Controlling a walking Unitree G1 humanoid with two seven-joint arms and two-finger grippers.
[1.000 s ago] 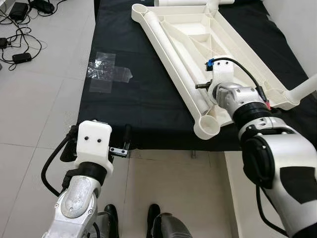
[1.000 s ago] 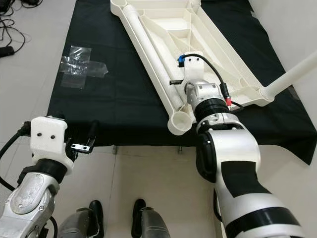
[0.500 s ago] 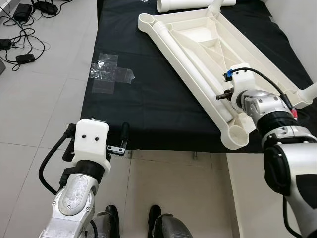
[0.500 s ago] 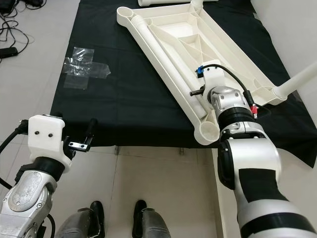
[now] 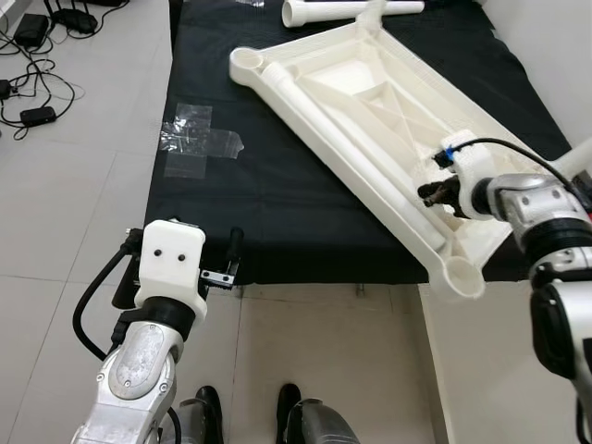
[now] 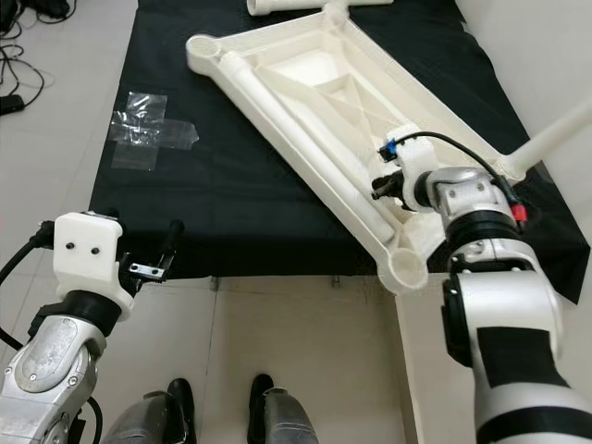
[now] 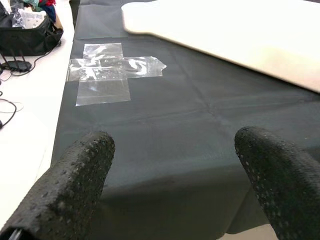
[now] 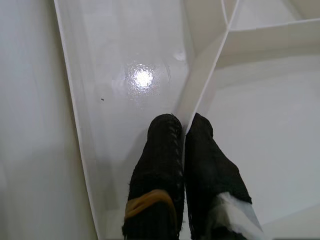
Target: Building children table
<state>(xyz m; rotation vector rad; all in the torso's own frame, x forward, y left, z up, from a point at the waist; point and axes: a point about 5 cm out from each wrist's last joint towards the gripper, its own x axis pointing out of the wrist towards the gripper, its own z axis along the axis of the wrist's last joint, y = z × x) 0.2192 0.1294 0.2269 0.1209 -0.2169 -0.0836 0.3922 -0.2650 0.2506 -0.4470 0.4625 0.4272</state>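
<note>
Right jaws: the right gripper [image 8: 184,137] was pinched shut on a thin inner rib [image 8: 200,82] of the upturned white tabletop [image 5: 370,92], one finger each side, so yeah, it had a solid hold on the plastic.

Left jaws: the left gripper [image 7: 172,165] sat wide open with nothing in it, hovering at the near edge of the black mat [image 5: 277,185], lower left of the head view.

What changed: over the last second the tabletop got swung round and dragged. A second ago its near corner socket [image 5: 460,276] sat on the mat around lower centre; by now it was at the lower right and poking out past the mat's front edge over the floor. The camera shifted a bit too, but the tabletop clearly turned relative to the mat.

Where the tabletop was: upside down, running diagonally from upper centre to lower right.

Other bits: one leg [image 6: 555,137] already stuck out of the right-hand corner, a loose white tube [image 5: 324,9] lay at the top edge, and a clear tape cross [image 5: 196,139] marked the mat at mid left.

What it means: looks like repositioning so the empty near socket is reachable for the next leg. Still early-to-mid build, I'd guess.
</note>
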